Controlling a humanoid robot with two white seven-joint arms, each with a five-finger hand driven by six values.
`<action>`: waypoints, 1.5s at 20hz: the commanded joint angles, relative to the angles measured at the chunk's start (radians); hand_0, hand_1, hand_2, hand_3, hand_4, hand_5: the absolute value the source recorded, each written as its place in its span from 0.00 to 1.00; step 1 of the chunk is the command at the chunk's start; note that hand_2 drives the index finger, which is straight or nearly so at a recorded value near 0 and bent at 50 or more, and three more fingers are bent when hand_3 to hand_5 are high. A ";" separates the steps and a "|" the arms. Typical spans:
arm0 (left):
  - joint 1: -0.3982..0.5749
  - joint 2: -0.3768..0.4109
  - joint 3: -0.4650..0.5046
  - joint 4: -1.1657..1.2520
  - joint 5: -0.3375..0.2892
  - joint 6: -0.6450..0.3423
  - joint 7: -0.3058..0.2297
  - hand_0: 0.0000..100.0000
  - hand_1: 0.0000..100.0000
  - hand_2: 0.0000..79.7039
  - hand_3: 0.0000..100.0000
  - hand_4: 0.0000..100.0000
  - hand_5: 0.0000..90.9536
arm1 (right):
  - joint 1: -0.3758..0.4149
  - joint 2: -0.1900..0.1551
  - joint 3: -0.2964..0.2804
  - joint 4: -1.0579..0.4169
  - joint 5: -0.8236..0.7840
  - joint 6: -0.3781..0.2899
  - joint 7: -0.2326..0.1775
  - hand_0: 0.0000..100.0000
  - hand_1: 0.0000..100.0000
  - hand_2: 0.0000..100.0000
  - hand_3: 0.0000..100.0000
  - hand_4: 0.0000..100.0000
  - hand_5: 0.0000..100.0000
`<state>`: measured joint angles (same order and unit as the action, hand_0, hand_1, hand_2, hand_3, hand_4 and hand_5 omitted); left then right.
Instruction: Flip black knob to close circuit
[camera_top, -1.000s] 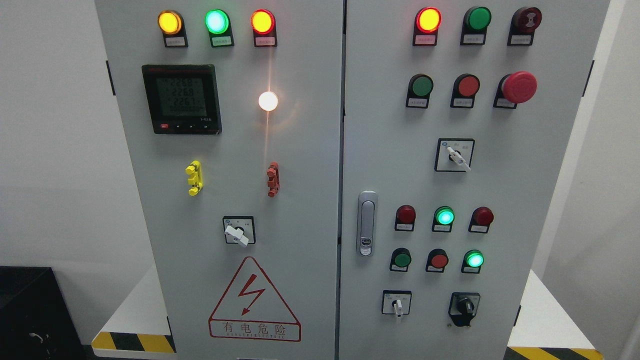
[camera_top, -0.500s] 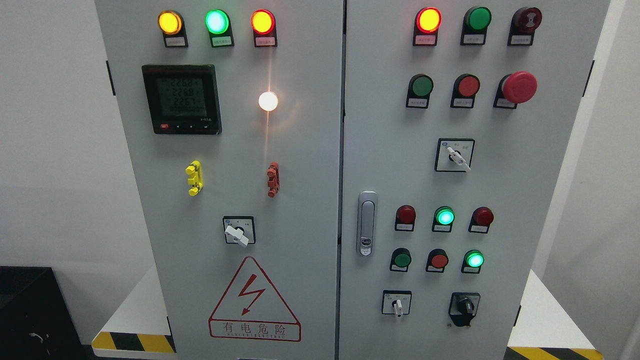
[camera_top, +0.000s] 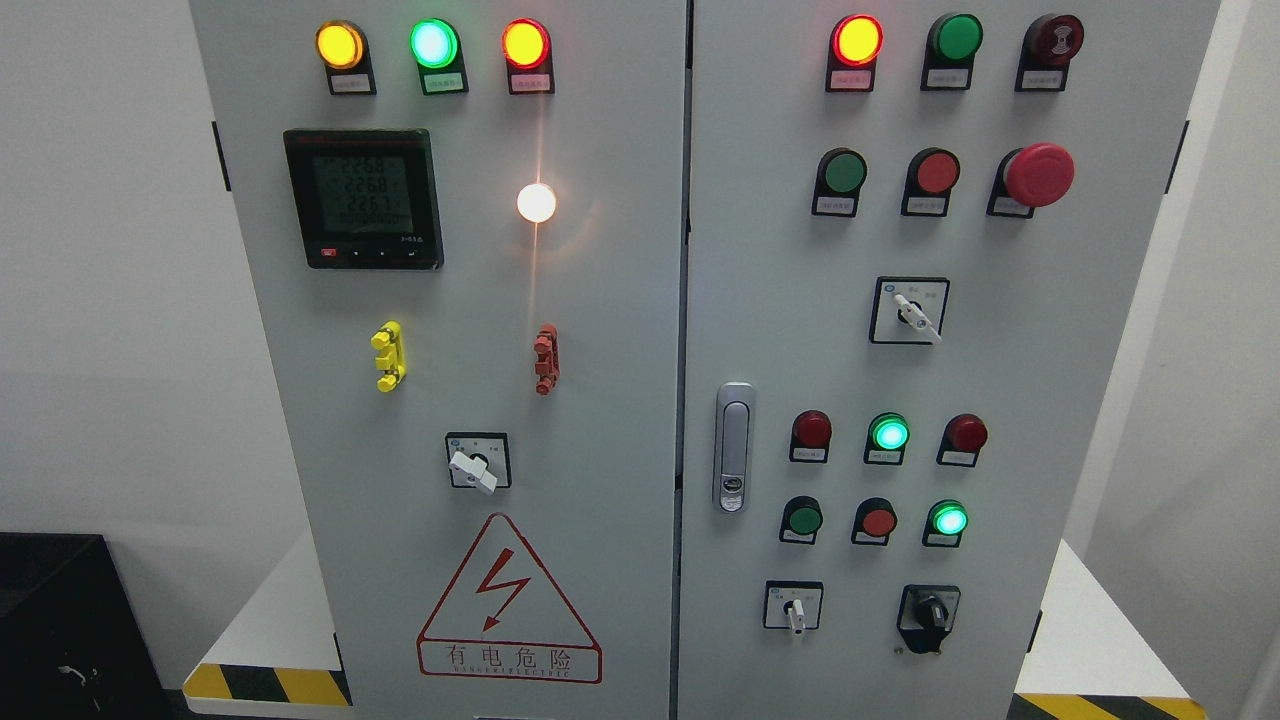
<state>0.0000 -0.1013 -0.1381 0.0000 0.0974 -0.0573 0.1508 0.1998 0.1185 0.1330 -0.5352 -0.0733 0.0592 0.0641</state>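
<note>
Straight ahead in the head view stands a smooth grey metal cabinet (camera_top: 620, 300) with two doors. Low on the right door, at about 5 o'clock, sits the black knob (camera_top: 929, 611), a stubby lever on a dark square plate. Three white-levered selector switches (camera_top: 908, 311) share the panels. Three round lamps glow amber or red, three green, one white. Neither robot hand appears, so their state cannot be told.
</note>
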 joint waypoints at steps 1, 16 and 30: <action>0.023 0.000 0.000 -0.029 0.001 0.001 0.000 0.12 0.56 0.00 0.00 0.00 0.00 | 0.020 -0.002 -0.004 -0.279 0.030 -0.038 -0.004 0.00 0.06 0.00 0.00 0.00 0.00; 0.023 0.000 0.000 -0.031 0.001 0.001 0.000 0.12 0.56 0.00 0.00 0.00 0.00 | 0.035 -0.002 -0.110 -0.736 0.590 -0.087 -0.158 0.00 0.07 0.28 0.51 0.44 0.30; 0.023 0.000 0.000 -0.031 0.001 0.001 0.000 0.12 0.56 0.00 0.00 0.00 0.00 | -0.003 0.003 -0.176 -0.947 0.958 -0.075 -0.280 0.00 0.06 0.80 0.95 0.85 0.87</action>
<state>0.0000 -0.1013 -0.1381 0.0000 0.0973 -0.0574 0.1508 0.2192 0.1175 0.0212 -1.3020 0.7687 -0.0183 -0.1908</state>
